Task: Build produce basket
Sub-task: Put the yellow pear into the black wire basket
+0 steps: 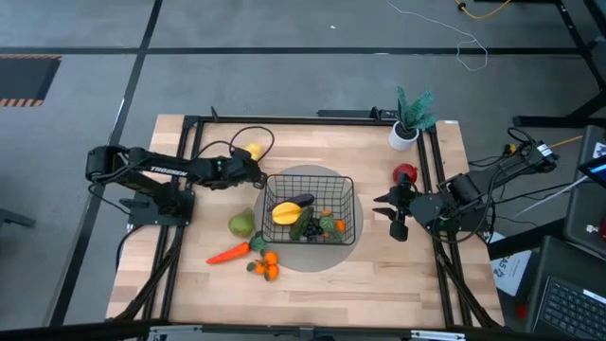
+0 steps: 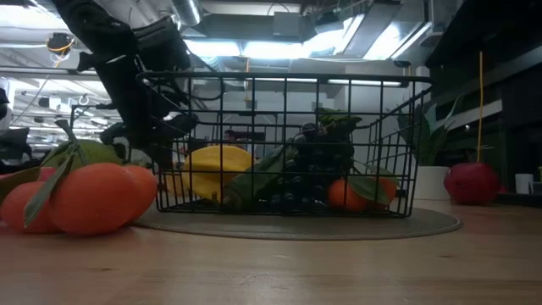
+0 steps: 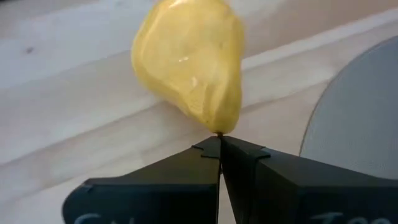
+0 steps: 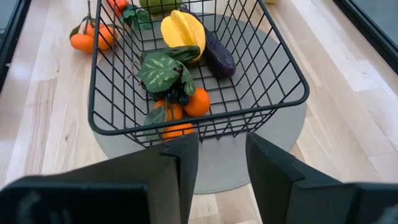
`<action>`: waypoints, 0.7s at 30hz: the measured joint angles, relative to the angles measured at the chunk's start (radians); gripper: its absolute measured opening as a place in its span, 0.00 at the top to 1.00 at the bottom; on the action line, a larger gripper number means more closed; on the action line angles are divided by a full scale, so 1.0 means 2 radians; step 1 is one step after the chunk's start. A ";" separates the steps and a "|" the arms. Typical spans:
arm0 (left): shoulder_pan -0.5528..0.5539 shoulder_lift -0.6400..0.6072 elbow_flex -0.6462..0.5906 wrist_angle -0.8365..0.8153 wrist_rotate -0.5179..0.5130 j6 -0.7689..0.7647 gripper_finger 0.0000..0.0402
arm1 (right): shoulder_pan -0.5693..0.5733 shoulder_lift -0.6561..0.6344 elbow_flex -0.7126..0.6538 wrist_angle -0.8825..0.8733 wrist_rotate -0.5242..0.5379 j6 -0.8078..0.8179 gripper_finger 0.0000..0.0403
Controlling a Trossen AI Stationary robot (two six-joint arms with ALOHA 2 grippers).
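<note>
With the basket mid-table on its mat, the left gripper, fingers closed on the tip of the yellow pear near the far edge, already grasps it.

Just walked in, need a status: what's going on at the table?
Produce is being loaded into the basket, which sits on a grey mat. Inside are a yellow piece, eggplant, grapes and oranges. The left gripper, shut, holds a yellow pear-shaped fruit by its tip. The right gripper waits open by the basket. Pear, carrot, more oranges and apple are still outside.
</note>
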 joint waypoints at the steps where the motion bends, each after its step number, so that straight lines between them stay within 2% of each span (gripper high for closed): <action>1: -0.003 -0.001 0.000 0.007 -0.003 0.006 1.00 | 0.000 0.000 0.000 0.000 0.000 0.000 0.69; 8: -0.021 -0.007 0.001 0.066 -0.040 0.053 1.00 | 0.000 0.000 0.000 0.000 0.000 0.000 0.69; 14: -0.022 -0.007 0.001 0.118 -0.051 0.094 1.00 | 0.000 0.000 0.000 0.000 0.000 0.000 0.69; 21: -0.022 -0.025 0.003 0.144 -0.088 0.131 1.00 | 0.000 0.000 0.000 0.000 0.000 0.000 0.69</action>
